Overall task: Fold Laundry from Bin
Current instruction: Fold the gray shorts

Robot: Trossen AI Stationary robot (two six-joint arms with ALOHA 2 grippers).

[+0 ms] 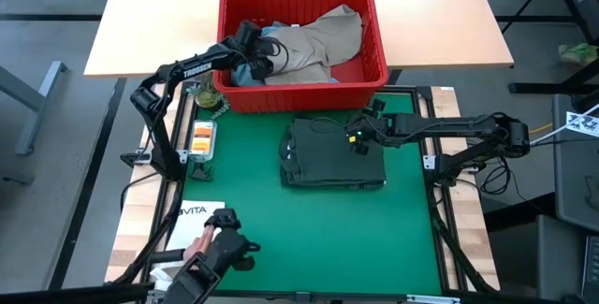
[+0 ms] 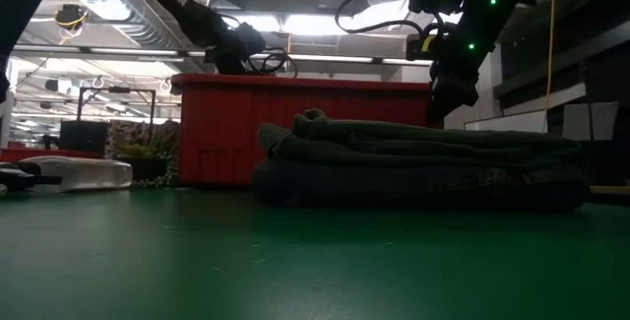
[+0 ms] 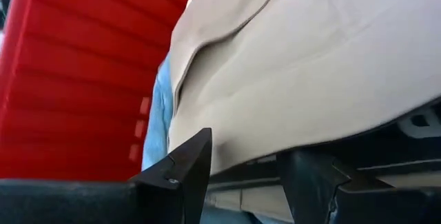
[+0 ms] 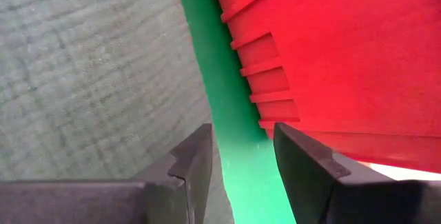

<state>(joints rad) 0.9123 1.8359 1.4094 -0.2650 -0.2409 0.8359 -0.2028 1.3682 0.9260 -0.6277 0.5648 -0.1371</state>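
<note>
Step in hand, as judged: take the next garment out of the red bin (image 1: 304,87). The left gripper (image 1: 255,50) hangs inside the bin at its left end, against the tan garment (image 1: 314,42). Its fingers (image 3: 180,176) stand apart, with tan cloth pressed across the gap; you cannot tell whether they pinch any of it. Before you lift, confirm that only the tan layer is caught, since light blue denim (image 3: 157,124) lies just beside it. Raise the cloth clear of the bin wall.

The right gripper (image 1: 367,128) waits over the back edge of the folded dark stack (image 1: 332,154) on the green mat (image 1: 328,238), fingers apart on nothing.

The low view shows the stack's layers and height; the high view does not. Only the left wrist view shows the denim at the fingers.
</note>
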